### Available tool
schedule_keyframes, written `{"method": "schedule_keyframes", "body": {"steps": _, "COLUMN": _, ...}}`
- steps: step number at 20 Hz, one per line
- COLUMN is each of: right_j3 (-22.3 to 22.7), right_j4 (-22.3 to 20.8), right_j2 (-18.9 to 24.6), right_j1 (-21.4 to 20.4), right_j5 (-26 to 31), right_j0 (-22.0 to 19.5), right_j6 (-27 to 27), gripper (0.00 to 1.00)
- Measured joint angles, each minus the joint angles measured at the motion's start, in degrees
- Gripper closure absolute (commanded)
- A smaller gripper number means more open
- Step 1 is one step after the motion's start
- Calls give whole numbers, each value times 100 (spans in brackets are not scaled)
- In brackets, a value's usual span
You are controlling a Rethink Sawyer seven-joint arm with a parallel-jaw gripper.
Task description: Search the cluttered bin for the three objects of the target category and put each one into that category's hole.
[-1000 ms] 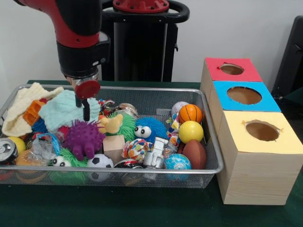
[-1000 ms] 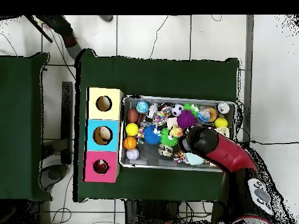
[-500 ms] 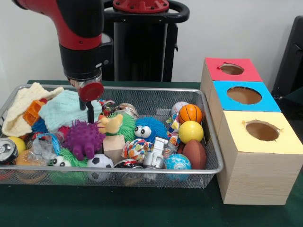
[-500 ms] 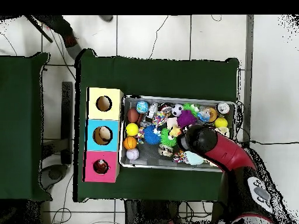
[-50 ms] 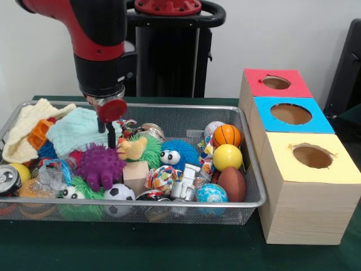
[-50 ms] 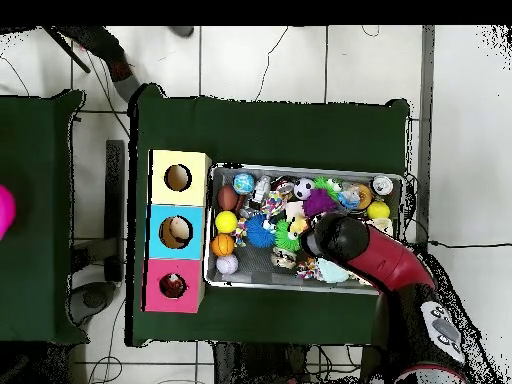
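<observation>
A wire mesh bin point(image 5: 251, 169) holds a heap of toys. At its right end lie a basketball point(image 5: 227, 135), a yellow ball point(image 5: 227, 157), a brown football point(image 5: 232, 183) and a blue globe ball point(image 5: 211, 193). A soccer ball point(image 5: 119, 193) sits at the front. My gripper point(image 5: 107, 135) hangs open and empty over the left half, just above a purple spiky ball point(image 5: 100, 165) and beside a teal cloth point(image 5: 76, 131). The sorting boxes are red point(image 5: 276, 93), blue point(image 5: 290, 127) and yellow point(image 5: 316, 175), each with a round hole. From overhead, the arm point(image 6: 345, 240) covers the gripper.
The bin also holds a blue fuzzy toy with eyes point(image 5: 177, 153), a green fuzzy toy point(image 5: 149, 148), a wooden block point(image 5: 135, 175), a cream cloth point(image 5: 25, 132) and a can point(image 5: 8, 179). A magenta shape point(image 6: 5, 210) shows at the overhead view's left edge.
My gripper has shifted slightly right and a little lower over the bin, still empty. A magenta shape has appeared at the overhead view's left edge.
</observation>
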Motion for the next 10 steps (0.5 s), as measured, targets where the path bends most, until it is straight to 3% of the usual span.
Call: {"method": "schedule_keyframes", "body": {"steps": 10, "right_j3": 138, "right_j4": 20, "right_j2": 4, "right_j1": -23, "right_j5": -1, "right_j0": 375, "right_j6": 0, "gripper": 0}}
